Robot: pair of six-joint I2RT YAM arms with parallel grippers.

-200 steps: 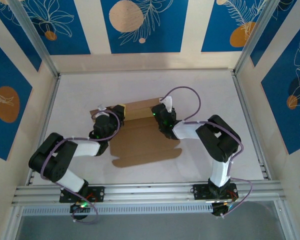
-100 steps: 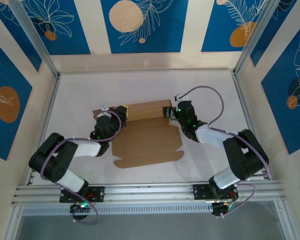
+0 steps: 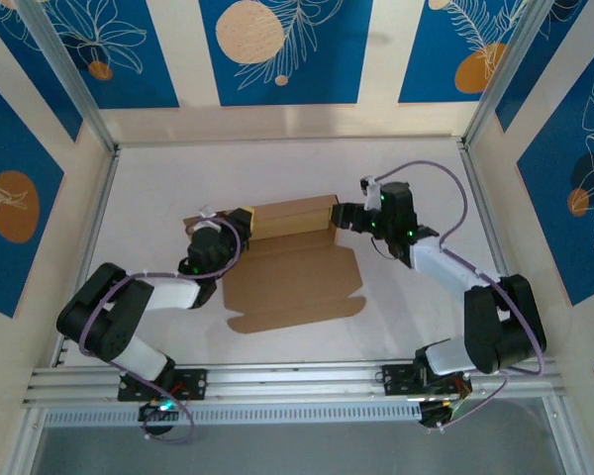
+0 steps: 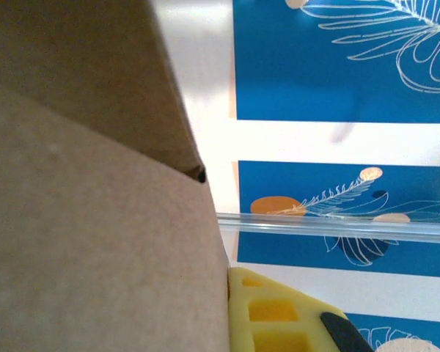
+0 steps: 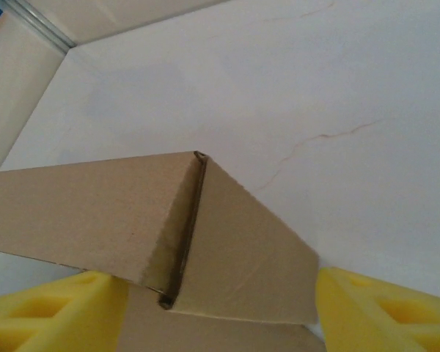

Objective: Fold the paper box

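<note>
The paper box (image 3: 292, 282) is brown cardboard lying mid-table, its back wall (image 3: 295, 215) folded up into a long strip. My left gripper (image 3: 240, 222) is shut on the strip's left end. In the left wrist view the cardboard (image 4: 95, 220) covers the left side, and a yellow finger (image 4: 279, 319) presses flat against it. My right gripper (image 3: 340, 220) sits at the strip's right end. In the right wrist view the folded end flap (image 5: 235, 249) lies between its two yellow fingers (image 5: 51, 312), which stand wide apart, and a thin gap shows at the right finger.
The table (image 3: 178, 168) is white, walled by blue patterned panels and aluminium rails (image 3: 89, 228). Both arm bases are bolted to the front rail (image 3: 297, 376). Bare table lies behind the box and on both sides.
My right arm swung outward to the right. Its gripper rose at the folded wall's right end and opened wide. The left gripper kept still.
</note>
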